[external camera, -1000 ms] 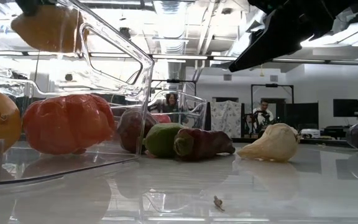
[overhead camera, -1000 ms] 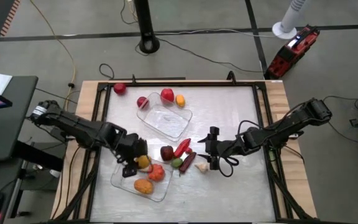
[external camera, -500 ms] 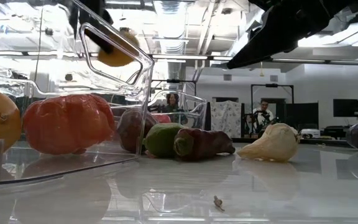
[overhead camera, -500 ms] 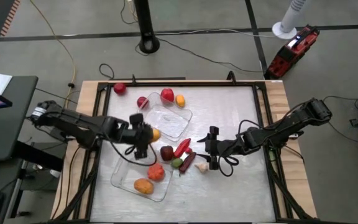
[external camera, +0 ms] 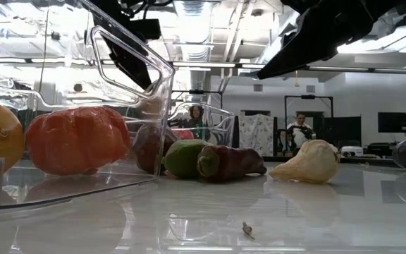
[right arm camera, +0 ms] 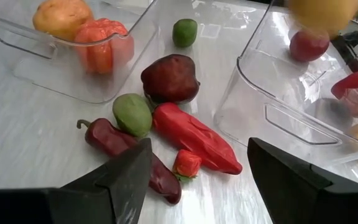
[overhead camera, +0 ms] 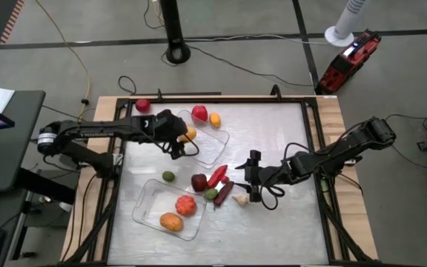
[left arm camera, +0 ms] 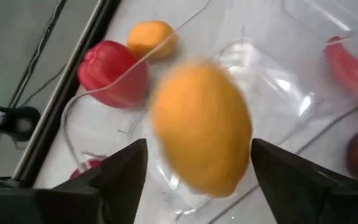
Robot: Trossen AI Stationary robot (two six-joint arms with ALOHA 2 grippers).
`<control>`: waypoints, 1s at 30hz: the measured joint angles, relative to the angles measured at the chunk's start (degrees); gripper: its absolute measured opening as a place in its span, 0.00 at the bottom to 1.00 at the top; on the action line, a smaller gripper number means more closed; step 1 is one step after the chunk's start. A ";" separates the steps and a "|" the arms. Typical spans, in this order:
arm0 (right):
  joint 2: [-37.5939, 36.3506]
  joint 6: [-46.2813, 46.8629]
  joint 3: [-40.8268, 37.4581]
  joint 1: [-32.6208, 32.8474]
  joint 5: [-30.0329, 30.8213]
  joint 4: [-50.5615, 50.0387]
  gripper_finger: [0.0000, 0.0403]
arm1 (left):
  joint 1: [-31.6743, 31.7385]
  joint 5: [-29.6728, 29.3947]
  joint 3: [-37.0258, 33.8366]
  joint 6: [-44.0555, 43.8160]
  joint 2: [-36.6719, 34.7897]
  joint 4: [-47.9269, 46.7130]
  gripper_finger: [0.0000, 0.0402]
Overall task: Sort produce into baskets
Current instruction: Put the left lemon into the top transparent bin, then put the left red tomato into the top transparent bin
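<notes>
My left gripper (overhead camera: 178, 139) hovers over the near-left part of the far clear basket (overhead camera: 206, 148). A yellow-orange lemon-like fruit (left arm camera: 201, 127) shows blurred between its spread fingertips (left arm camera: 199, 142). The near basket (overhead camera: 148, 215) holds an orange fruit (overhead camera: 171, 222) and a red-orange pepper (overhead camera: 186, 205). My right gripper (overhead camera: 247, 178) is open and empty beside the loose pile: a maroon fruit (right arm camera: 169, 78), a red pepper (right arm camera: 194, 137), a green fruit (right arm camera: 132, 114), a dark chili (right arm camera: 129, 152) and a whitish garlic (overhead camera: 241, 199). My left gripper has the lemon-like fruit (left arm camera: 166, 155) between its two fingers, which come slanting from the table's left. The fruit is in the air over the far basket. It is blurred, and I cannot tell whether the fingers touch it.
A small lime (overhead camera: 168, 176) lies on the table between the baskets. A red pepper (overhead camera: 199, 113) and an orange fruit (overhead camera: 214, 119) are at the far basket's far rim. A red fruit (overhead camera: 143, 105) lies at the far left corner. A tiny strawberry (right arm camera: 187, 163) lies by the pile.
My left gripper has moved away from above the near basket with the lemon-like fruit and gone toward the table's far edge, ending over the far basket. The fruit has gone with it, clear of the table.
</notes>
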 joint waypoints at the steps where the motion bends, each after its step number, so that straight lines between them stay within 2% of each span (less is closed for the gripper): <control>1: 0.00 -0.02 0.00 0.00 0.00 0.00 0.73 | 0.35 -0.23 0.00 0.25 0.00 0.11 0.71; 5: 0.00 -0.13 0.00 0.00 0.00 0.01 0.73 | 1.10 -0.20 0.00 0.08 -0.16 0.52 0.76; 9: 0.00 0.02 0.00 0.00 0.00 0.26 0.73 | 4.23 -1.30 0.00 -0.35 -0.17 0.51 0.77; 16: 0.00 0.11 0.00 0.44 -0.05 0.24 0.73 | 15.55 6.16 0.00 2.75 -0.20 0.26 0.73; 22: 0.02 -0.12 0.00 0.39 -0.07 0.15 0.73 | 28.03 7.81 0.00 5.55 -0.22 -0.93 0.71; 26: 0.02 -0.62 0.00 0.39 -0.11 0.15 0.73 | 36.12 7.97 0.00 2.99 0.63 -1.99 0.70; 30: 0.02 -0.79 0.00 0.31 -0.24 0.17 0.73 | 41.39 6.99 0.00 0.40 4.24 -2.94 0.70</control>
